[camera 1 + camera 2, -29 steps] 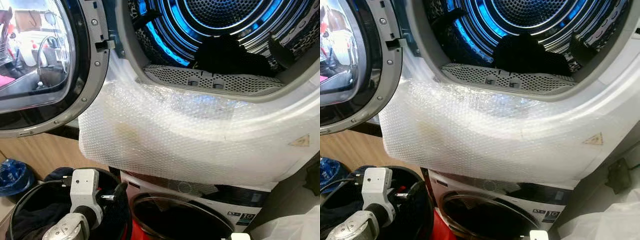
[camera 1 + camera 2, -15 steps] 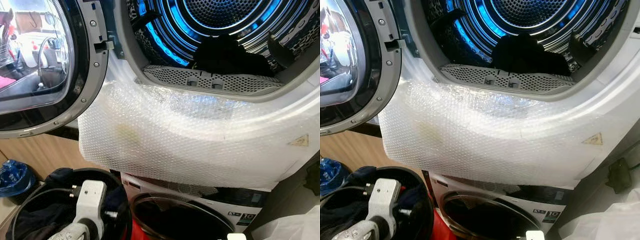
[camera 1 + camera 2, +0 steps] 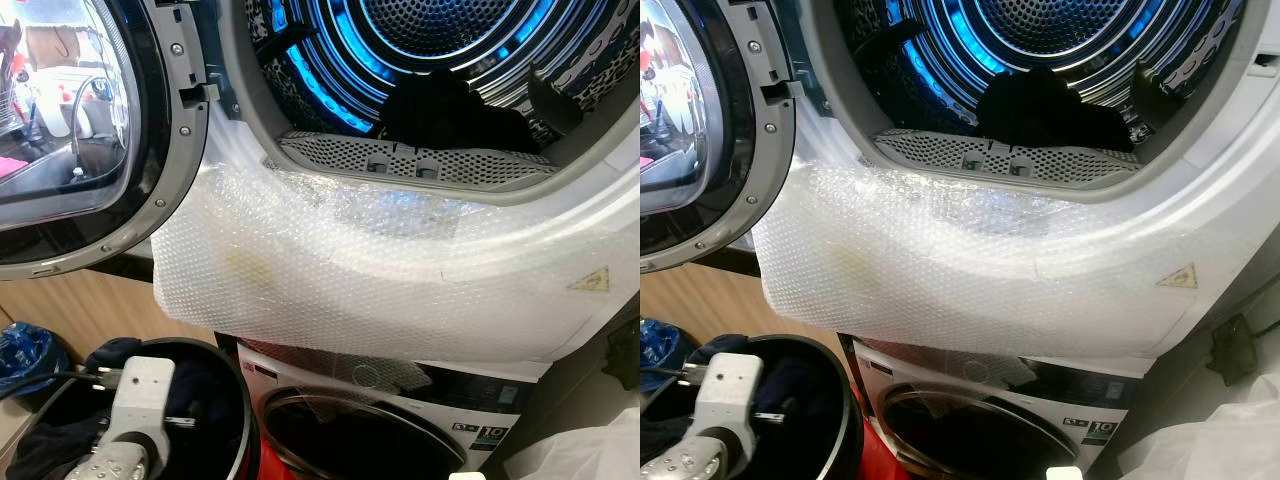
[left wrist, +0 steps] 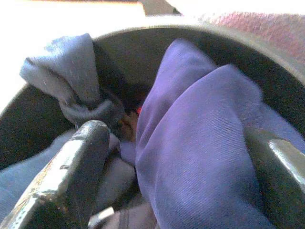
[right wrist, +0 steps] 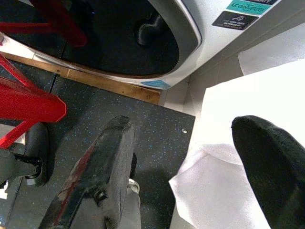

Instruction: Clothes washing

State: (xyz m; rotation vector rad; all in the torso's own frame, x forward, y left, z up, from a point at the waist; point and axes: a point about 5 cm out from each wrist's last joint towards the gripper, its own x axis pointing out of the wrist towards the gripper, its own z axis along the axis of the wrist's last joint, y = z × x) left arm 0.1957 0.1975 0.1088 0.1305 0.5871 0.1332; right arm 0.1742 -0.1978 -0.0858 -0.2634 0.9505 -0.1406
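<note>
Our left tool [image 4: 171, 157] reaches down into the black laundry bin [image 3: 225, 395], its 2 fingers [image 4: 71, 167] spread wide around a fold of blue clothing [image 4: 200, 143], touching it without pinching it yet. Above the tool, the dryer drum [image 3: 440, 60] stands open with a dark garment [image 3: 450, 110] inside and bubble wrap [image 3: 380, 280] draped below its rim. Our right tool [image 5: 190, 176] hangs open, holding nothing, over the dark floor [image 5: 95, 105] beside a white bag [image 5: 228, 157].

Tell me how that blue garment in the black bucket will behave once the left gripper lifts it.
The blue garment lies in soft folds between the left gripper's open fingers, so it will likely hang limp and droop. Its woven weave looks matte, probably not slippery. A knotted grey cloth lies against it in the black bucket and may drag along.
</note>
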